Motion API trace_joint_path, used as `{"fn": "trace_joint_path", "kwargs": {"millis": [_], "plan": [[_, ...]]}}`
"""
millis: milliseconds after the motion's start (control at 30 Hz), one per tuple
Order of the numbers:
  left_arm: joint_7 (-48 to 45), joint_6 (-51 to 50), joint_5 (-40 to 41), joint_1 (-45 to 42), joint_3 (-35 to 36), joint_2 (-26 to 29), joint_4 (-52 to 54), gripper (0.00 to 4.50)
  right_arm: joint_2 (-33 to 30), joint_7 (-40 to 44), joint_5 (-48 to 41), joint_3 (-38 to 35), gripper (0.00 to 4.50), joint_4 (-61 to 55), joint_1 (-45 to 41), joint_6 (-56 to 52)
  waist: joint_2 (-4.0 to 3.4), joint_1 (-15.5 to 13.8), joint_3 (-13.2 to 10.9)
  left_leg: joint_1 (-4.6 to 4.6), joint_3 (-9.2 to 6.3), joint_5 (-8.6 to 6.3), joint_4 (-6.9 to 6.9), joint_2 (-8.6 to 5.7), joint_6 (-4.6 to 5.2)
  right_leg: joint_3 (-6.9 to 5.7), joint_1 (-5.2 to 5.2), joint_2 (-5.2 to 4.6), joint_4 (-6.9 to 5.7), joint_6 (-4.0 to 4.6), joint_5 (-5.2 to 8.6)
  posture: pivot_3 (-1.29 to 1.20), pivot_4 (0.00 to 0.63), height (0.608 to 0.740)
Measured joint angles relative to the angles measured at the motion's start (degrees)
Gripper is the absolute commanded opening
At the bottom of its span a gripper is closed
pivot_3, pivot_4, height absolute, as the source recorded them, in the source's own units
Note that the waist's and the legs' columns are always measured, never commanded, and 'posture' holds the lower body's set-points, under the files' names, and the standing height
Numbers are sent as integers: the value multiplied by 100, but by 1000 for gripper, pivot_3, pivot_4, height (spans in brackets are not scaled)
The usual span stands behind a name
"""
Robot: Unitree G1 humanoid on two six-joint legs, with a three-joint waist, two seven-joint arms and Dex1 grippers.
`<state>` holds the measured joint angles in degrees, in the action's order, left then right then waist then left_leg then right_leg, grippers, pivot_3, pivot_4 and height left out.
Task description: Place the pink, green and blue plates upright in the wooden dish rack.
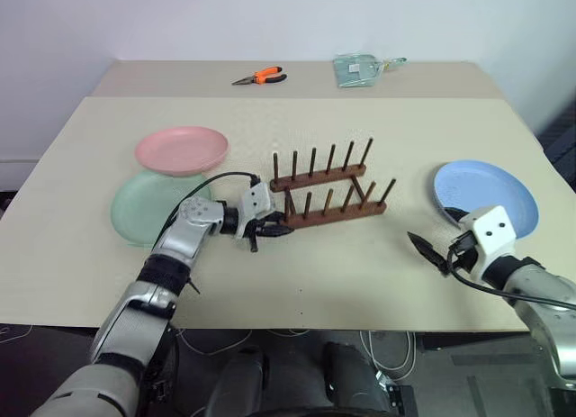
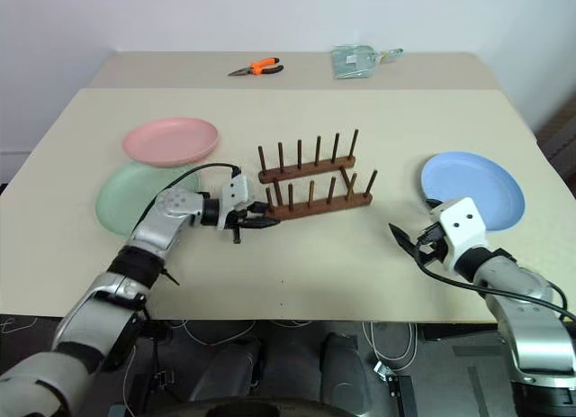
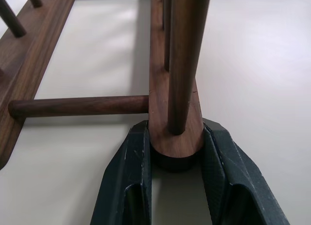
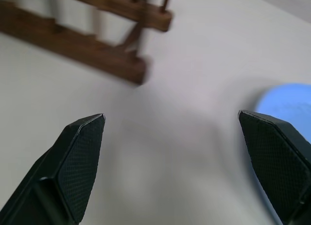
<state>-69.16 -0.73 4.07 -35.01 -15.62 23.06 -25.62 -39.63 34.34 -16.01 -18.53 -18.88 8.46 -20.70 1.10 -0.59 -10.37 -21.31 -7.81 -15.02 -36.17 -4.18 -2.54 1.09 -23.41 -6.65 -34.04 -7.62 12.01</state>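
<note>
Left wrist view: the left gripper [image 3: 176, 162] clamps the rack's [image 1: 328, 194] near bar end. No plates racked yet: pink [image 1: 181, 149] and green [image 1: 148, 206] lie left of it, blue [image 1: 486, 196] right, beside the wide-open right gripper [image 1: 434, 249].

The left arm reaches across toward the right, its gripper [image 1: 270, 229] low and nearly level, fingers [image 3: 127, 186] closed on the rack [image 3: 172, 132] end. The right arm is bent, its gripper [image 4: 175, 157] spread wide, holding nothing.
</note>
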Motion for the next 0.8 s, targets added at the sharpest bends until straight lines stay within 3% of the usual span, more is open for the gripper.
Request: {"fn": "trace_joint_path", "kwargs": {"millis": [167, 367, 467, 500, 633, 700, 800], "plan": [[-311, -353, 81, 381, -138, 231, 878, 738, -184, 178, 6, -196, 4500, 90, 207, 0, 0, -19, -1, -3, -1, 0, -5, 0, 0, 1, 1, -1, 0, 3, 11, 0, 150, 740], [-106, -548, 153, 404, -92, 259, 881, 3740, -230, 313, 10, -251, 4500, 134, 323, -30, -1, 2, -1, 0, 0, 0, -3, 1, 0, 1, 0, 0, -1, -3, 12, 0, 150, 740], [134, -653, 151, 647, -33, 377, 1169, 3784, -300, 429, 4, -197, 3672, 32, 384, -145, -2, 15, 0, 2, 0, 0, 0, 3, 0, 1, 0, 0, -3, -3, 12, 0, 150, 740], [192, -748, 160, 768, 13, 477, 1363, 3784, -355, 487, 1, -157, 3190, -59, 449, -201, -2, 18, 0, 2, -1, 0, 3, 4, 0, 1, -1, 1, -3, -3, 12, 0, 150, 740], [231, -1456, 411, 1344, 291, 1002, 2284, 2478, -448, 725, -62, 40, 1139, -505, 642, -443, -5, 49, 1, 3, 0, -1, 4, 9, 1, 2, -1, 1, -4, 2, 23, 0, 150, 740], [188, -1927, 644, 1704, 417, 1331, 2839, 1390, -466, 826, -79, 258, 61, -750, 725, -567, -4, 54, 1, 2, -3, -2, 4, 12, 1, 0, -1, 2, -3, 4, 25, 0, 150, 740], [216, -2465, 823, 2007, 418, 1519, 3407, 54, -446, 838, -50, 623, 0, -923, 699, -671, -4, 19, 1, 0, -1, -2, -2, 12, 2, 1, 2, -4, 1, 4, 27, 0, 150, 740]]}}
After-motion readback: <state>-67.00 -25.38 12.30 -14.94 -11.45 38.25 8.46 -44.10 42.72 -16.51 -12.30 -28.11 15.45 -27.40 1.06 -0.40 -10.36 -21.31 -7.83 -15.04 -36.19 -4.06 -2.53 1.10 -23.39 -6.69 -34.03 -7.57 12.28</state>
